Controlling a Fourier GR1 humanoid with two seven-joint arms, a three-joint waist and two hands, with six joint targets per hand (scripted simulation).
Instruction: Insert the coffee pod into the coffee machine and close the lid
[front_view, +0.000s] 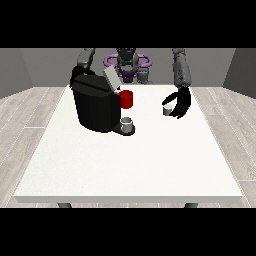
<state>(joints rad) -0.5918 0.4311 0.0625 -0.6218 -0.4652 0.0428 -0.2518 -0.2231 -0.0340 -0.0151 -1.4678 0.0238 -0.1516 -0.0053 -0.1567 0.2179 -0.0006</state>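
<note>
Robot hand at the view's right (180, 102) with fingers spread beside the coffee pod (167, 110), coffee machine (95, 105) lid (111, 78) up.

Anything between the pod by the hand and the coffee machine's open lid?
In the front view, only bare white table separates the coffee pod from the coffee machine; the red pod holder sits just below its lid.

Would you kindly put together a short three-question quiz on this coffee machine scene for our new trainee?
1. True or false: the coffee machine's lid is closed.
2. What is nearest the hand at the view's right? A) red pod holder B) coffee pod C) grey cup
3. Fill in: the grey cup stands at the machine's ___.

Key:
1. False; the lid is raised.
2. B, the coffee pod on the table.
3. Base; the red pod holder is above it.
</note>
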